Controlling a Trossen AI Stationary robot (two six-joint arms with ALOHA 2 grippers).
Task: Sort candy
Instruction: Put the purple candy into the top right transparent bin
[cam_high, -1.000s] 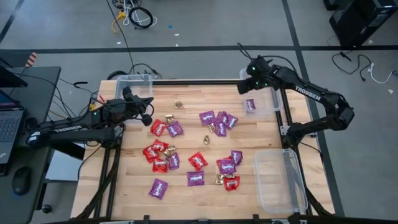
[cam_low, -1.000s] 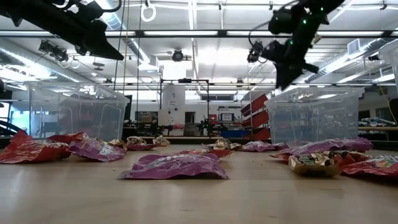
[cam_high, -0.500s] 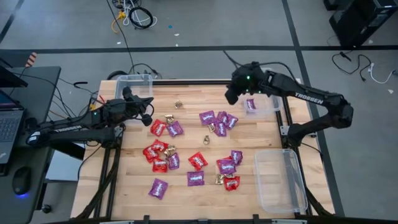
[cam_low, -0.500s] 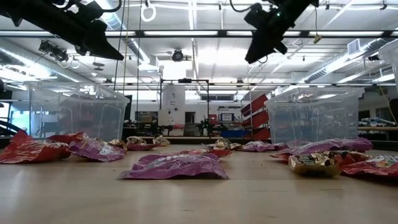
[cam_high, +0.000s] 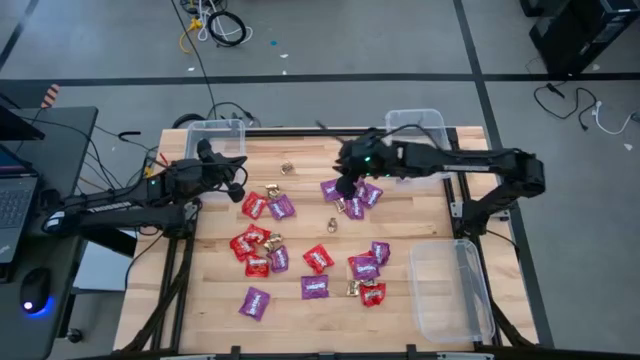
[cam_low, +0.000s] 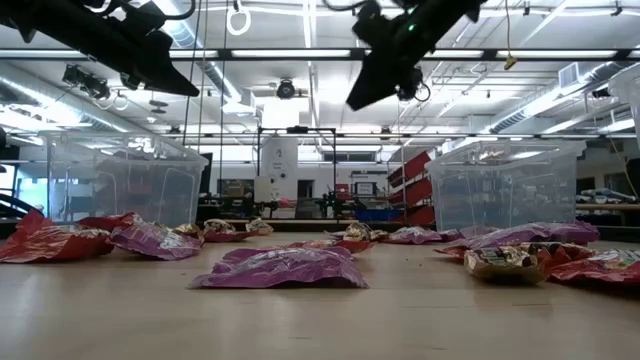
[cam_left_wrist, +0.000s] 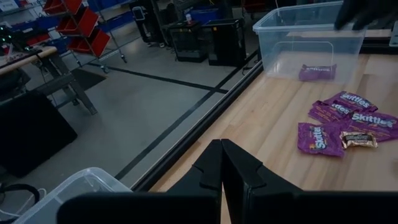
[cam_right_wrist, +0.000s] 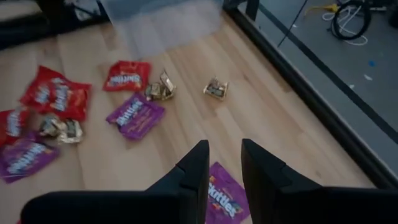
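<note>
Over the table (cam_high: 420, 225), right gripper (cam_right_wrist: 224, 163) fingers slightly apart (empty), above a purple packet (cam_right_wrist: 225, 200)

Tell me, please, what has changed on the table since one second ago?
The right gripper swung from above the far right bin toward the table's middle and now hangs, fingers apart and empty, over the purple packets. One purple packet lies in that bin. The left gripper, shut, and the candy did not move.
</note>
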